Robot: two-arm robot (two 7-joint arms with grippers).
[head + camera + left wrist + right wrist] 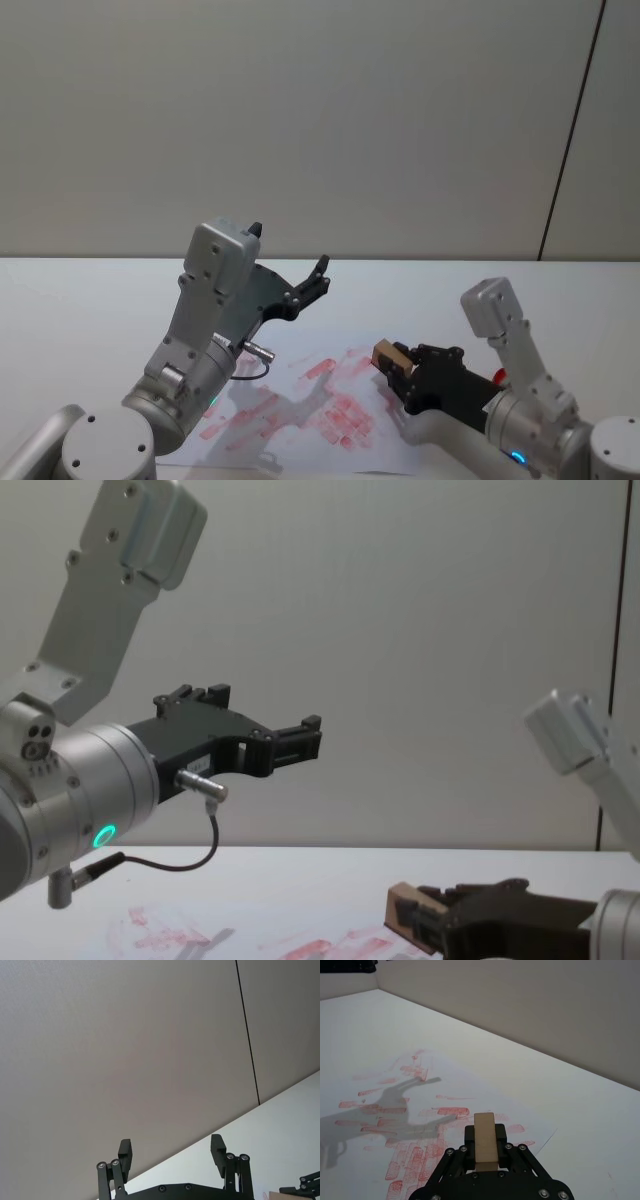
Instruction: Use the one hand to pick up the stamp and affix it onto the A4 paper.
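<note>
The right gripper (pixel 392 362) is reaching in from the lower right of the head view, its two black fingers pinching the stamp (pixel 388 353) by its sides. The pale wooden block is sticking out past the fingertips, and in the right wrist view the stamp (pixel 485 1142) is sitting clamped between the two fingers. It is hanging over the right part of the A4 paper (pixel 300 400), low down; whether it is touching the sheet cannot be told. The paper is lying flat on the white worktop (pixel 90 290) in the lower middle of the head view, red and pink ink blotches showing across it. The left gripper (pixel 312 285) is hanging raised in the centre-left of the frame, well above the sheet, its fingers spread apart and holding nothing, pointing toward the grey wall (pixel 320 120).
</note>
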